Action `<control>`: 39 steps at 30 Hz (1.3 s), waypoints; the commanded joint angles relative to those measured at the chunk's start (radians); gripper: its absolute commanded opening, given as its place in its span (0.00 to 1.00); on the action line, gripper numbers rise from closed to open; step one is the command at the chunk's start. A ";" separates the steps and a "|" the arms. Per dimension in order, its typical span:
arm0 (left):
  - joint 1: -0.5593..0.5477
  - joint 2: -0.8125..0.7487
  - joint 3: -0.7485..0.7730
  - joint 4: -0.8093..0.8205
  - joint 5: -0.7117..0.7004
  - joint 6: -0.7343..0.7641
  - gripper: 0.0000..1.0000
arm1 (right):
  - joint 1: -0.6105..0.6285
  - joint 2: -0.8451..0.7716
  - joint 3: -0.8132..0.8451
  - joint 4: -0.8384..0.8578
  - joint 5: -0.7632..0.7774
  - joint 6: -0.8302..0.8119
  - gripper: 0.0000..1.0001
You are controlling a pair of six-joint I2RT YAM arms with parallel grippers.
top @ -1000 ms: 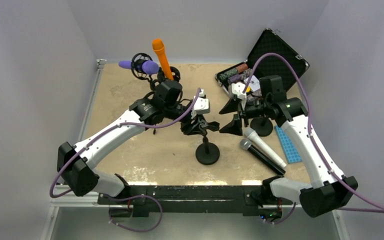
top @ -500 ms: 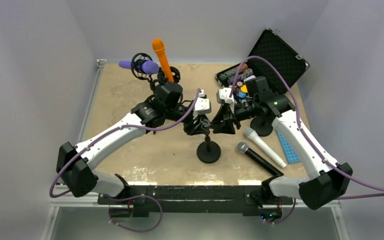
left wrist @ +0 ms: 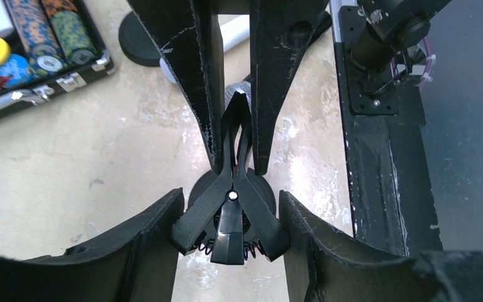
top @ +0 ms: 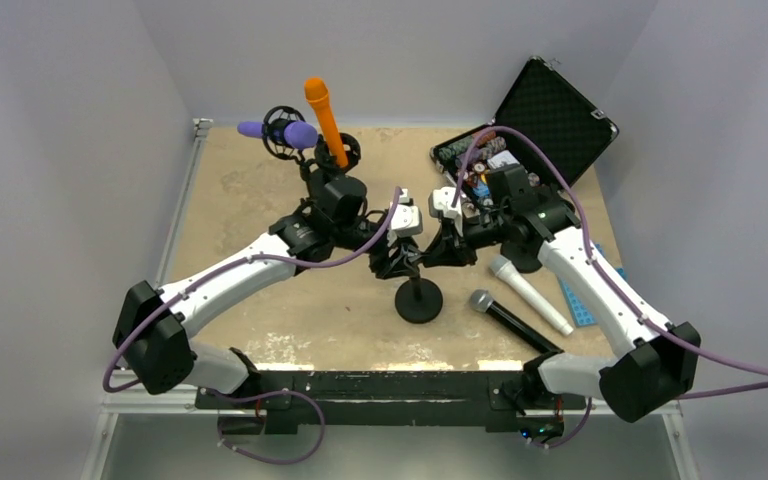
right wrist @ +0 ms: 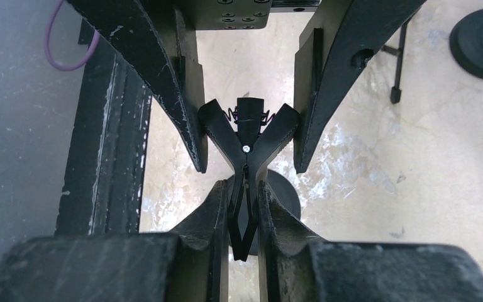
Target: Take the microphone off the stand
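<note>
The stand's round black base [top: 418, 302] sits mid-table, and its spring clip [top: 410, 256] is empty. A black microphone with a silver mesh head [top: 508, 320] lies flat on the table just right of the base. My left gripper [top: 392, 257] comes in from the left; its fingers [left wrist: 163, 214] press on the clip's two splayed handles [left wrist: 229, 220]. My right gripper [top: 432, 252] faces it from the right. In the right wrist view this gripper [right wrist: 244, 185] is shut on the clip's front tips, and the clip's pivot [right wrist: 248, 126] shows beyond.
A white microphone [top: 530, 293] lies beside the black one, next to a blue studded plate [top: 575, 285] and a second stand base [top: 525, 255]. An open black case [top: 550, 110] with poker chips stands at the back right. Orange [top: 322, 115] and purple [top: 290, 132] microphones stand on mounts at the back.
My right gripper was already close to the clip and has shut on its front tips. The black microphone has shifted slightly towards the near edge. The left arm has barely moved.
</note>
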 commanded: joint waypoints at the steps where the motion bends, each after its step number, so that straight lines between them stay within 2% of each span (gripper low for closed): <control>1: -0.001 0.026 -0.066 0.015 -0.023 -0.016 0.00 | 0.002 0.007 -0.063 -0.028 0.048 -0.014 0.00; 7: -0.003 0.045 -0.087 0.048 -0.034 -0.028 0.02 | 0.002 0.002 -0.100 -0.045 0.068 -0.032 0.00; 10: -0.003 0.039 -0.075 0.045 -0.080 -0.034 0.39 | 0.002 -0.003 -0.090 -0.035 0.070 -0.019 0.00; 11: -0.003 0.033 -0.070 0.042 -0.096 -0.034 0.57 | 0.002 -0.002 -0.083 -0.035 0.073 -0.016 0.00; 12: -0.003 0.026 -0.060 0.032 -0.112 -0.033 0.86 | 0.002 0.001 -0.076 -0.033 0.078 -0.011 0.00; 13: -0.003 0.016 -0.052 0.016 -0.127 -0.032 0.98 | 0.001 0.001 -0.068 -0.029 0.086 -0.001 0.00; 23: 0.023 -0.121 -0.041 -0.090 -0.182 -0.023 1.00 | -0.095 0.031 0.060 0.033 0.180 0.067 0.00; 29: 0.025 -0.148 -0.042 -0.109 -0.173 -0.055 1.00 | -0.206 0.052 0.119 0.076 0.215 0.116 0.00; 35: 0.024 -0.143 -0.043 -0.083 -0.191 -0.068 1.00 | -0.267 0.016 0.024 0.251 0.298 0.192 0.00; 39: 0.025 -0.128 -0.023 -0.086 -0.182 -0.066 1.00 | -0.294 0.015 -0.011 0.295 0.332 0.219 0.00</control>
